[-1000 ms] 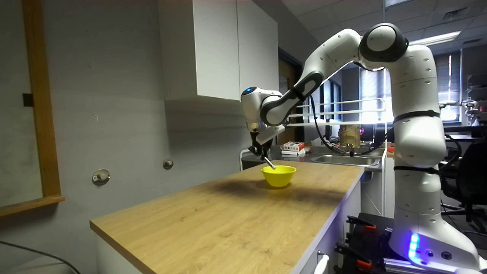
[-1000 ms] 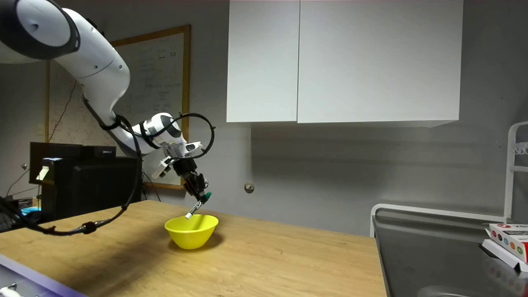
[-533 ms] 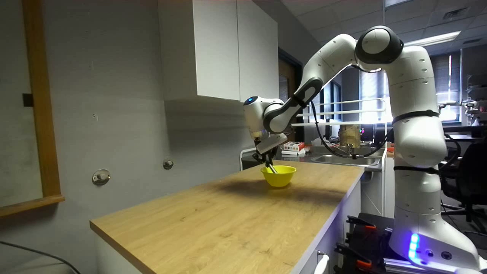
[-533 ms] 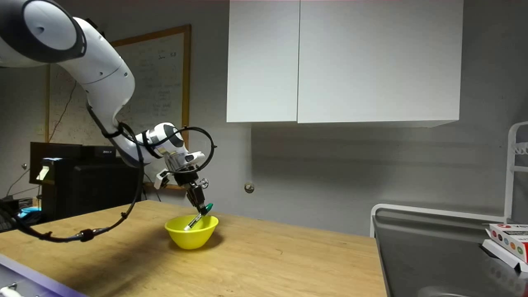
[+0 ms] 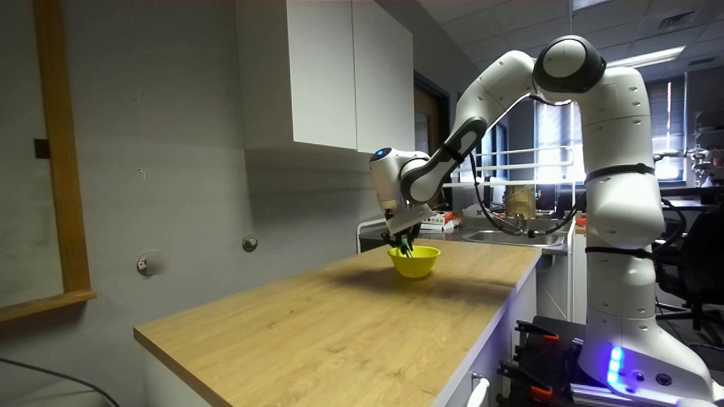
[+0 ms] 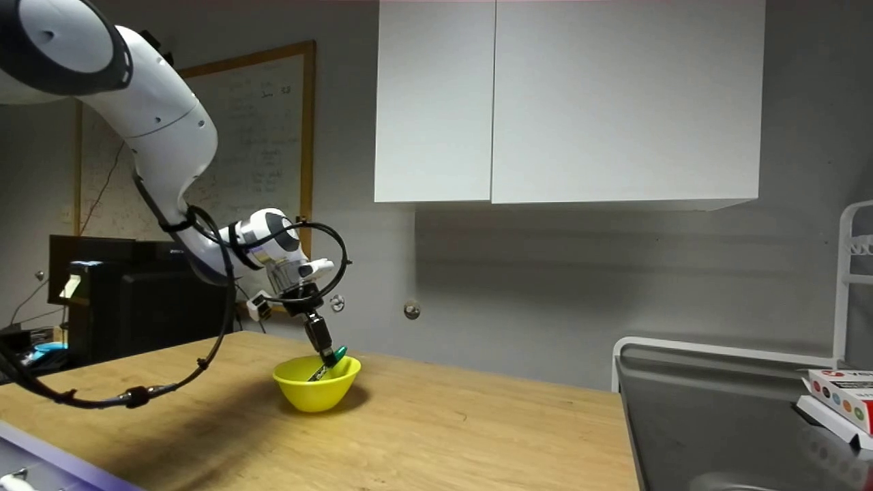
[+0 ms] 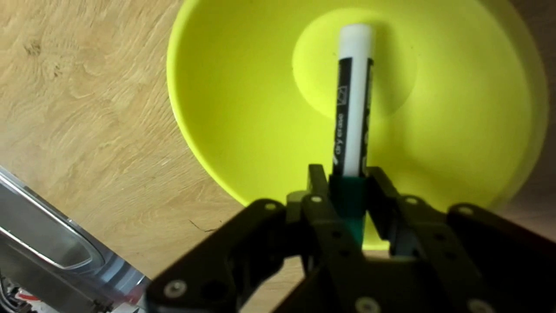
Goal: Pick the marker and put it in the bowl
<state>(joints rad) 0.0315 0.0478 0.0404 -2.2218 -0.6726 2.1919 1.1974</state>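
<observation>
— Where do the views look?
— In an exterior view, along the desk (image 5: 317,328) toward the sink (image 5: 511,238); in an exterior view, at the cabinet (image 6: 614,102); both, well back, share the bowl (image 6: 317,397);
— And the wrist view?
— Down into it; close above.

The marker (image 7: 351,139), a thin white stick banded in black, with "dry erase" printed along it and a dark green end, is gripped at that green end and slants into the bowl (image 7: 243,121), green end up by the rim and white end down. In the wrist view the white end lies over the bowl's round floor, though whether it touches cannot be told. The bowl is bright yellow, round and plain, and stands upright on the counter (image 6: 464,416) in both exterior views.
</observation>
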